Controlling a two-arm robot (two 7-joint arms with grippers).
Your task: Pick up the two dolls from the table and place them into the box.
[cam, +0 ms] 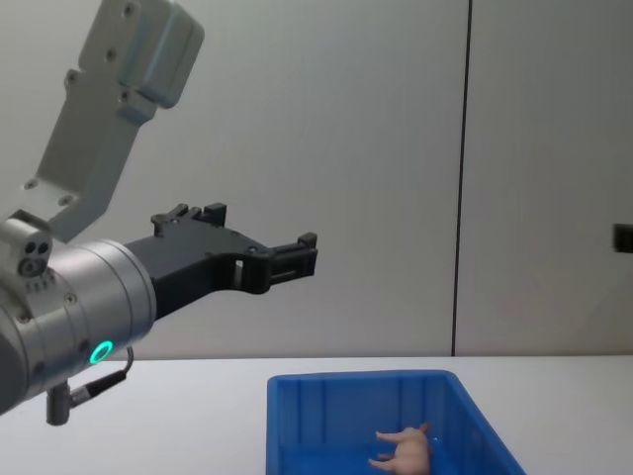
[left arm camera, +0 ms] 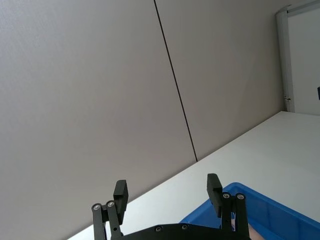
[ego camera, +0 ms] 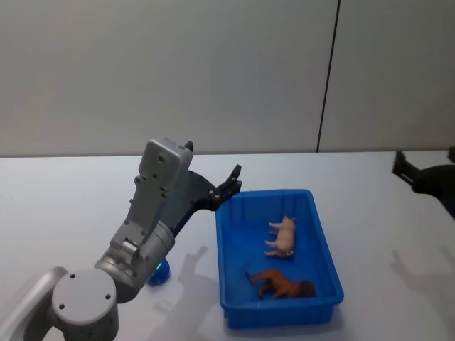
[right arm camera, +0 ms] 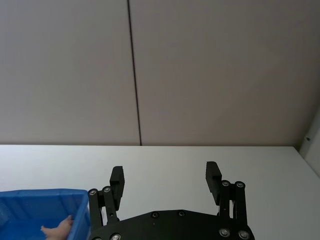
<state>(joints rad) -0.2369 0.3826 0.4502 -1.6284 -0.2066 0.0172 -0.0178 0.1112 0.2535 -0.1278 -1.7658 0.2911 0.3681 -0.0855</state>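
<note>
While your left gripper [ego camera: 213,163] hangs in the air above the tabletop [ego camera: 71,199], its two black fingers [left arm camera: 120,192] stand wide apart with nothing between them. You can see the gap plainly in the left wrist view [left arm camera: 167,192], and in the chest view [cam: 259,228] the gripper sits well above the box and to its left. In the head view its forward fingertip lies just over the box's far left corner. A green ring light [cam: 101,351] glows on the silver wrist of the left arm [ego camera: 146,227] behind it.

Your right gripper [ego camera: 425,160] is over by the right edge of the head view, above the tabletop and well apart from the box. Its fingers [right arm camera: 212,176] are also spread wide and empty [right arm camera: 165,180].

Both dolls lie inside the bright blue box [ego camera: 226,249], which rests on the white tabletop. The pale pink doll [ego camera: 283,236], pig-like with stubby legs, lies on its side near the middle of the box floor; you can also find it in the chest view [cam: 406,450] and at the edge of the right wrist view [right arm camera: 59,229]. The brown doll [ego camera: 281,284], a four-legged animal, lies on its side nearer you, close to the near wall, apart from the pink one.

Behind the tabletop stands a grey panelled wall [ego camera: 178,71] with one dark vertical seam [ego camera: 327,71].
</note>
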